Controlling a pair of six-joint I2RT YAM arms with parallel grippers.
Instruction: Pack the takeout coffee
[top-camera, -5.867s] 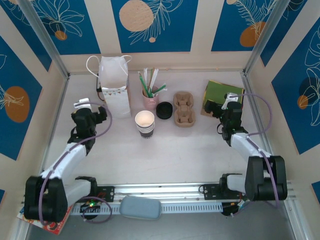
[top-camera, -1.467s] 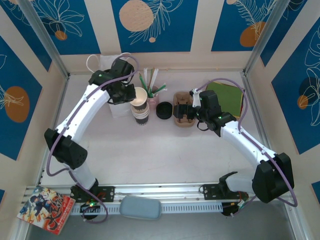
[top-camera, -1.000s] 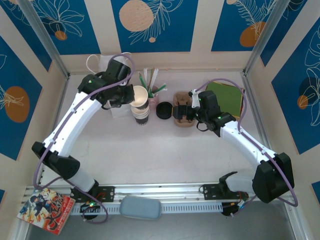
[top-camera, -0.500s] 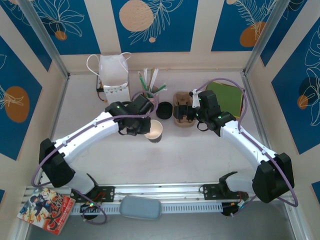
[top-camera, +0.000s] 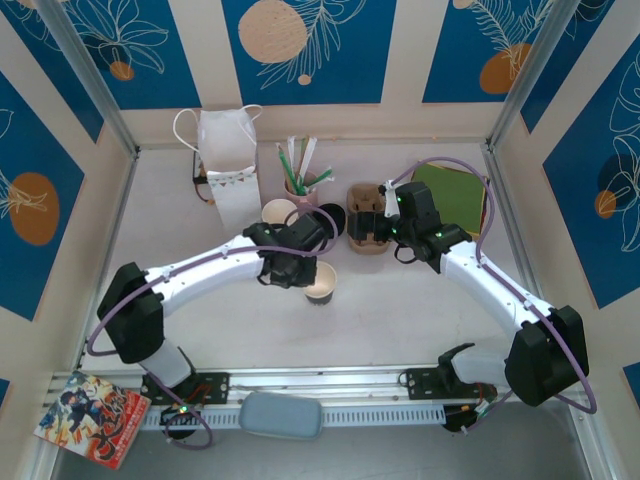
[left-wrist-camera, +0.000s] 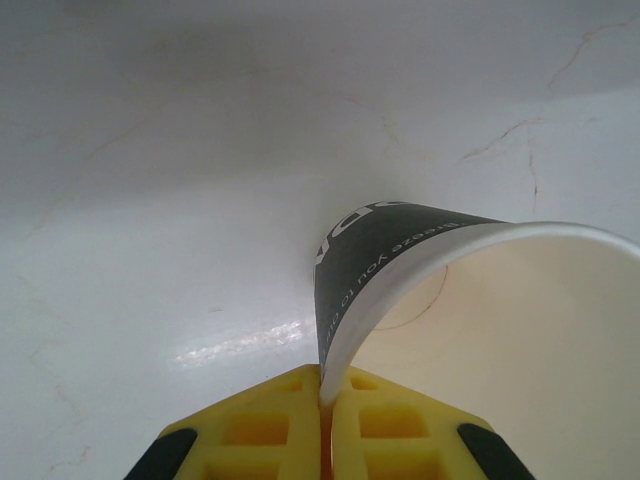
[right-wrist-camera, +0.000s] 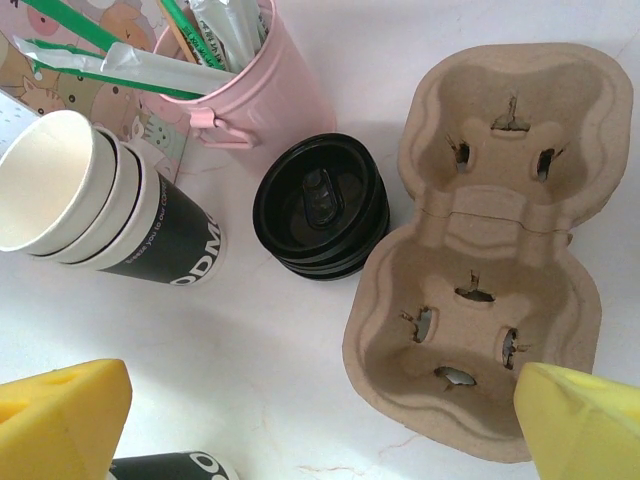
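Note:
No lidded cup shows; the takeout coffee is out of view. My left gripper (top-camera: 305, 268) is shut on the rim of a lidless white paper cup (top-camera: 322, 283) with a dark band, standing on the table's middle. In the left wrist view the yellow fingertips (left-wrist-camera: 290, 415) pinch that cup's wall (left-wrist-camera: 400, 240). A stack of lidless cups (right-wrist-camera: 100, 200) and a stack of loose black lids (right-wrist-camera: 320, 205) sit farther back. My right gripper (right-wrist-camera: 320, 430) hangs open over the cardboard cup carrier (right-wrist-camera: 490, 250). The white paper bag (top-camera: 226, 170) stands at the back left.
A pink bucket (right-wrist-camera: 255, 95) of straws and stirrers stands behind the lids. A green pad (top-camera: 455, 190) lies at the back right. A magazine (top-camera: 90, 415) lies off the table's near left corner. The left arm (top-camera: 200, 270) stretches across the table's left half.
My left gripper took the top cup off the stack and carried it forward and to the right, down to the table's middle. The right arm has moved left to over the cup carrier.

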